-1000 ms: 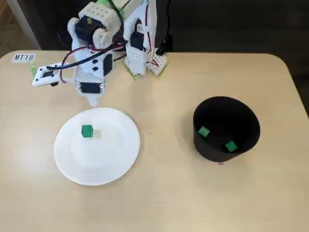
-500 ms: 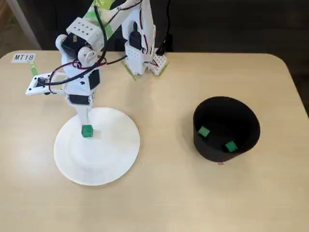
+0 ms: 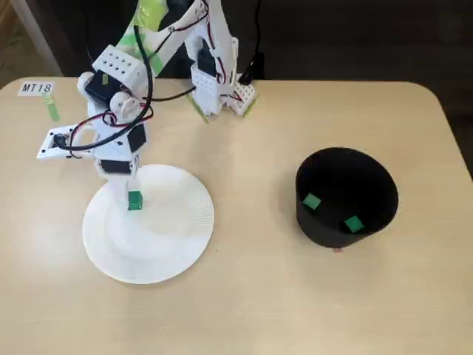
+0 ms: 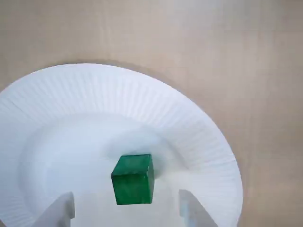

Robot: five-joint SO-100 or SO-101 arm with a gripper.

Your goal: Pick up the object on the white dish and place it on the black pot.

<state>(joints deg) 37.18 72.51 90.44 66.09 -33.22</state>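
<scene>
A tiny green cube (image 3: 134, 200) lies on the white paper plate (image 3: 174, 237), in its upper left part. In the wrist view the cube (image 4: 133, 178) rests on the plate's flat middle, inside the ribbed rim (image 4: 189, 123). My gripper (image 3: 132, 191) hangs over the cube, pointing down. In the wrist view the gripper (image 4: 126, 210) is open, with one white fingertip (image 4: 61, 210) on each side of the cube and a gap to each. The black pot (image 3: 377, 181) stands to the right, apart from the plate.
Two more green cubes (image 3: 311, 201) (image 3: 353, 224) lie inside the pot. The arm's base (image 3: 214, 89) stands at the table's back edge. A label reading MT18 (image 3: 37, 88) is stuck at the back left. Bare tabletop (image 3: 251, 200) separates plate and pot.
</scene>
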